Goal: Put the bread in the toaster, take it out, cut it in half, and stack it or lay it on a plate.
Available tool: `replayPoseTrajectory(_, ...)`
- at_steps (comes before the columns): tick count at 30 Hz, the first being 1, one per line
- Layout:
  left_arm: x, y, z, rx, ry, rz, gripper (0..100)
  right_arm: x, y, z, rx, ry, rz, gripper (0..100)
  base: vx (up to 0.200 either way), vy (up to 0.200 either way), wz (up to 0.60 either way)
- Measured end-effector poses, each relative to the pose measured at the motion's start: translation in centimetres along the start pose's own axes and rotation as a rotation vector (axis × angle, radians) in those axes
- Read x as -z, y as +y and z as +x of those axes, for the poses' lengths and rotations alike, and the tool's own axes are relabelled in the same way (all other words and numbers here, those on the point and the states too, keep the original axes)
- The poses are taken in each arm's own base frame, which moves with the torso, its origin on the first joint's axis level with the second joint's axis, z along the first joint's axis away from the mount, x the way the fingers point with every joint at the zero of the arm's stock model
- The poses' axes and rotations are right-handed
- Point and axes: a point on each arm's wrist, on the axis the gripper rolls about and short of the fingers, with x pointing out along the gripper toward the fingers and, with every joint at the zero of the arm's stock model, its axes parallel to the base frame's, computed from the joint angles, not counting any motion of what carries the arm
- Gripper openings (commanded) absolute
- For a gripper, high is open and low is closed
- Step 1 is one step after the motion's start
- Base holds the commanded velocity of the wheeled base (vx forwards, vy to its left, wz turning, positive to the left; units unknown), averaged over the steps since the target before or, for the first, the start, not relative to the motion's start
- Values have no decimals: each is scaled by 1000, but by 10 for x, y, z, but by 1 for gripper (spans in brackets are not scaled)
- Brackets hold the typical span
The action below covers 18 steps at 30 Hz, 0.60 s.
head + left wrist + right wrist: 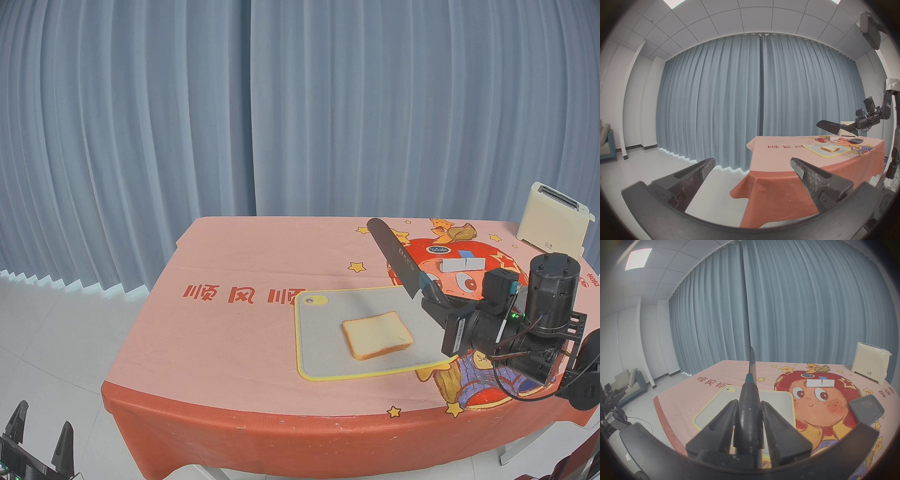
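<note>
A slice of bread [377, 334] lies flat on a grey cutting board with a yellow rim [319, 344], near the table's front. My right gripper [437, 304] hovers just right of the board, shut on the handle of a black knife [395, 253]. The blade slants up and back, above the board's far right corner. In the right wrist view the fingers [781, 433] clamp the knife handle [749, 421]. The cream toaster [553, 219] stands at the far right corner. My left gripper [42, 417] hangs open and holds nothing, low and well left of the table; bread [830, 148] shows far off.
Two small white blocks [462, 264] lie on the printed cloth behind my right arm. A dark rectangular object [866, 408] sits on the table right of the board. The table's left half [219, 325] is bare cloth. A curtain hangs behind the table.
</note>
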Motion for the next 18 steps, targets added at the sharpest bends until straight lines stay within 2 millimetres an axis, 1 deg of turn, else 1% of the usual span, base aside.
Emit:
replayPoseTrajectory(14,-2,0,0,-2,-16,0,100,0,2,-2,-11,-4,-3,0,0,0,0)
replayPoseTrajectory(18,-11,0,-1,0,-105,-2,100,0,2,-2,-11,-4,-3,0,0,0,0)
